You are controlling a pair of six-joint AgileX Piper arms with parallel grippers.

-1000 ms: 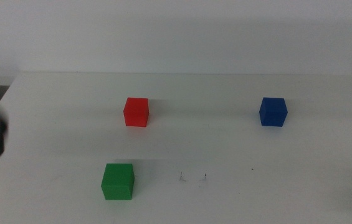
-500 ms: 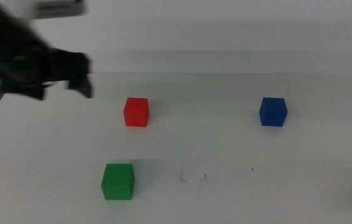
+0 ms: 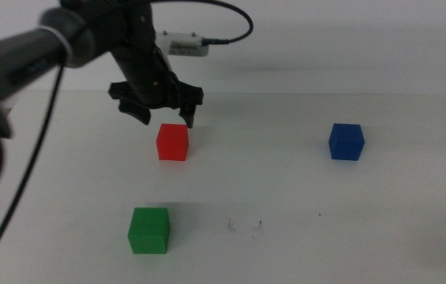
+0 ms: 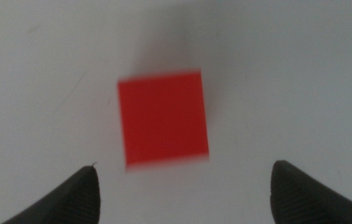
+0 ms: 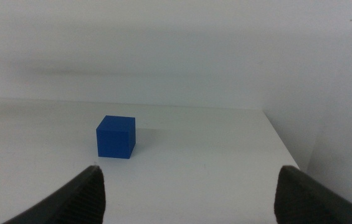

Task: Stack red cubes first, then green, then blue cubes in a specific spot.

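The middle camera looks forward and down over the white desk (image 3: 301,181) from the front. The left wrist camera looks straight down, close above the red cube (image 4: 162,118). The right wrist camera looks low across the desk toward the blue cube (image 5: 116,137), farther away. The middle view shares both cubes.

Red cube (image 3: 172,142) sits flat at centre-left, green cube (image 3: 149,230) nearer the front, blue cube (image 3: 346,141) well apart at right, and the speck-marked spot (image 3: 245,226) lies bare beside green.

A white table (image 3: 412,197) carries 3 cubes, well apart: red cube (image 3: 172,143), green cube (image 3: 149,230), blue cube (image 3: 346,142).
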